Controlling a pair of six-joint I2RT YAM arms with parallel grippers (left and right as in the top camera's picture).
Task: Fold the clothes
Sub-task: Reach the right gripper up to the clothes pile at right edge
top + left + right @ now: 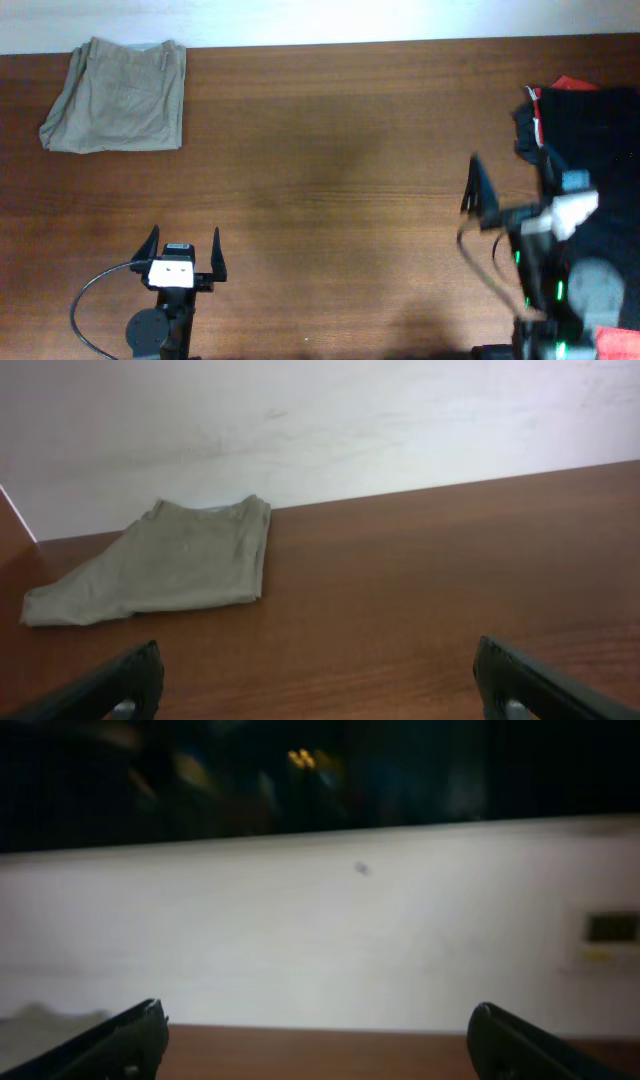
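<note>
Folded khaki-beige trousers lie at the table's far left corner; the left wrist view shows these trousers ahead and to the left. A heap of black clothes with a red edge lies at the right side. My left gripper is near the front edge, open and empty, well short of the trousers; its fingers frame bare wood. My right gripper is raised beside the black heap, open and empty. In the right wrist view that gripper faces the wall, and the trousers show at the lower left edge.
The wooden table runs to a white wall at the back. A red thing shows at the bottom right corner beside the right arm's base. A black cable loops by the left arm.
</note>
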